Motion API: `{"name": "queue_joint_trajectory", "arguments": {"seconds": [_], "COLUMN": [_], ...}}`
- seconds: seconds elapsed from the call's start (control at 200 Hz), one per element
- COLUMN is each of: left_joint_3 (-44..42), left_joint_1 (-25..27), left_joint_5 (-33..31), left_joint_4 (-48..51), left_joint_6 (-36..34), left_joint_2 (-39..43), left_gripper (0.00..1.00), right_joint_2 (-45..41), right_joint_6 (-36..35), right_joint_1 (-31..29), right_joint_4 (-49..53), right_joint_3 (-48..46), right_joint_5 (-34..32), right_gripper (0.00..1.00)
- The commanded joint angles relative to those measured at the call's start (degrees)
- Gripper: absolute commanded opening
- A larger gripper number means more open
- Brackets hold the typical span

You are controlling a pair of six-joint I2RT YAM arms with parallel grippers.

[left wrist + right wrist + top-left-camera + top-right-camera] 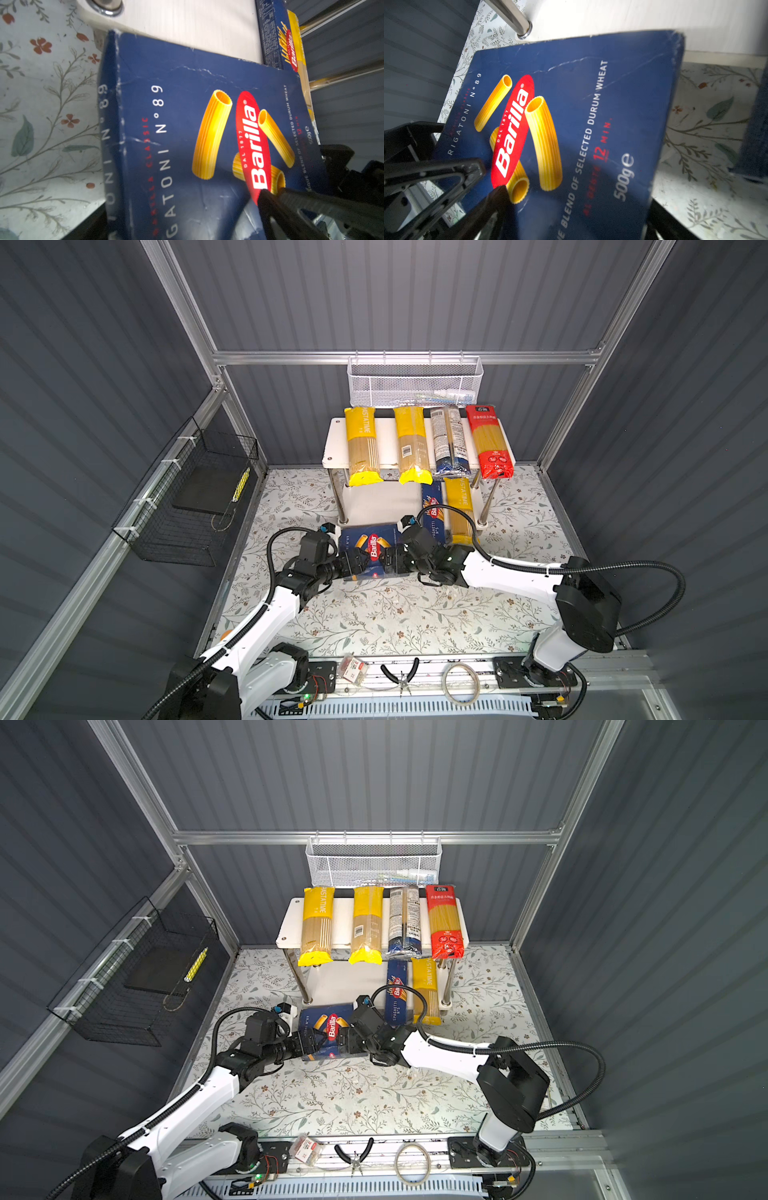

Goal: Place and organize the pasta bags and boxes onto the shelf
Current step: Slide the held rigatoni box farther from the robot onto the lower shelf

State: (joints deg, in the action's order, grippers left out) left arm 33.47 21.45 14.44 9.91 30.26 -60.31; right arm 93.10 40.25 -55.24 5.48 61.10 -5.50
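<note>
The shelf [336, 439] stands just ahead of both grippers, its lower board [374, 502] bare on the left gripper's side. Between them hangs the rigatoni box [353, 536], tilted, far edge over that board. Left gripper [360, 562] and right gripper [385, 560] each clamp it — one finger [500, 199] on the printed face. We should advance both together, level, then slide it in flat.

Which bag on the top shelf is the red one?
The red bag at the row's right end; the two yellow bags lie leftmost, the dark blue bag beside it.
</note>
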Motion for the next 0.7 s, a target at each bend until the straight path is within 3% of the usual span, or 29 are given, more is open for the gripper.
{"name": "queue_joint_trajectory", "arguments": {"seconds": [0.0,0.695], "left_joint_3": [5.6,15.5], "left_joint_1": [2.5,3.0], "left_joint_5": [10.6,9.3], "left_joint_4": [-10.0,-13.4], "left_joint_6": [-1.9,-4.6], "left_joint_2": [-1.2,-14.9], "left_gripper": [0.99,0.99], "right_joint_2": [-1.2,0.9], "right_joint_6": [-2.0,-1.8], "right_joint_1": [-1.8,3.8], "right_joint_4": [-8.1,-14.4], "right_joint_3": [3.4,3.3], "right_joint_5": [6.7,7.5], "right_gripper": [0.92,0.93]}}
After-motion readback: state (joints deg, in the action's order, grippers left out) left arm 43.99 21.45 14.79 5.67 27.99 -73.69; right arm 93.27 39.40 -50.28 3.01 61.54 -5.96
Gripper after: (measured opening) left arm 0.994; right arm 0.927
